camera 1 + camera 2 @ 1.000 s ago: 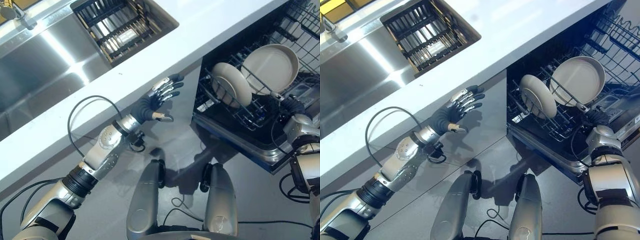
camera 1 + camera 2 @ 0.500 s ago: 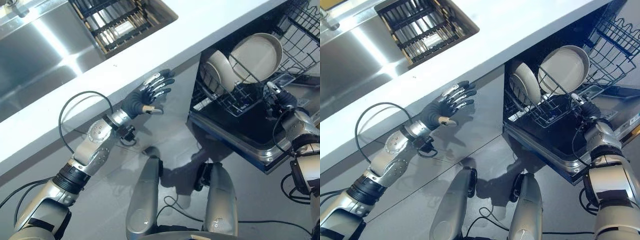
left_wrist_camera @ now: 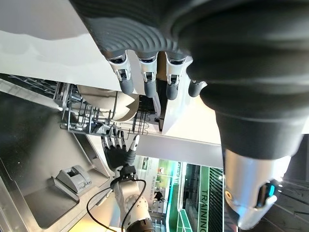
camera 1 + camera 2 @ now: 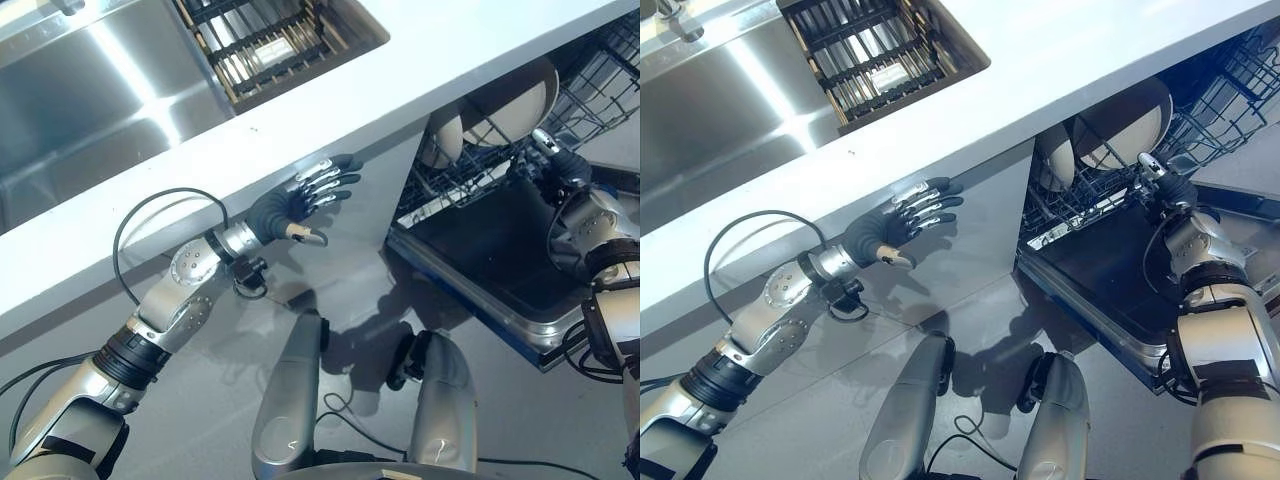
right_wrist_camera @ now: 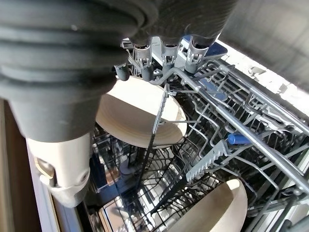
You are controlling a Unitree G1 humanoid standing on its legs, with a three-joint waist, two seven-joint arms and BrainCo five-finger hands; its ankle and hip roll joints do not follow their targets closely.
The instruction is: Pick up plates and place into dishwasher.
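Note:
Two beige plates stand upright in the dishwasher's lower wire rack (image 4: 470, 178): a large plate (image 4: 515, 95) and a smaller plate (image 4: 445, 140), both partly beneath the counter edge. The right wrist view shows the large plate (image 5: 135, 116) close ahead and the other plate (image 5: 217, 208) farther off. My right hand (image 4: 562, 168) rests against the rack's front rim with straight fingers (image 5: 166, 50), holding nothing. The left wrist view also catches the right hand (image 3: 118, 145), open. My left hand (image 4: 300, 200) hovers open, fingers spread, before the cabinet front under the counter.
The dark dishwasher door (image 4: 480, 250) lies folded down, low at the right. The far end of the wire rack (image 4: 610, 70) juts out above it. The white counter (image 4: 400, 50) runs across, with a steel sink (image 4: 90, 90) and a black drainer (image 4: 270, 40) set in it.
The rack with both plates has slid inward under the counter, my right hand following at its front rim. The camera has shifted. My left hand stays open in about the same place.

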